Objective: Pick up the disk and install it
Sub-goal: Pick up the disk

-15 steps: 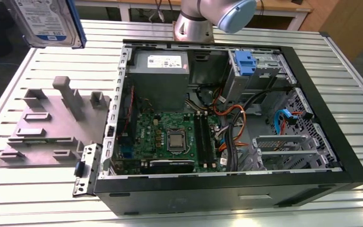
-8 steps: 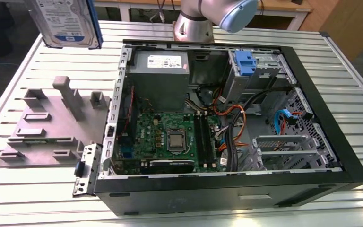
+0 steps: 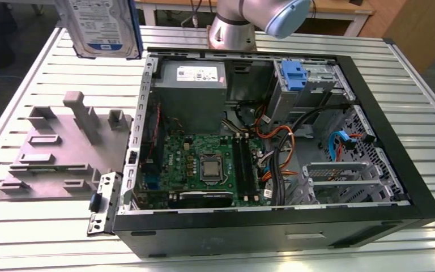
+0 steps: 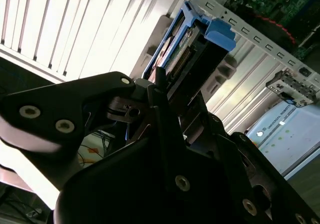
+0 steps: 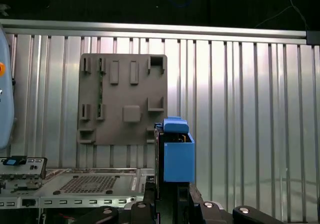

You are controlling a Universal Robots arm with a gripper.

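While the gripper (image 4: 177, 91) clenches the disk (image 3: 100, 28) aloft at the exterior view's far left, pickup looks done; installing likely needs rails aligned to the drive bay (image 3: 323, 85).

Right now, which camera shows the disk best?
The exterior view: the disk faces it, label showing, though cropped at top. The second wrist view catches its connector edge; the first wrist view sees it edge-on, mostly blue rail.
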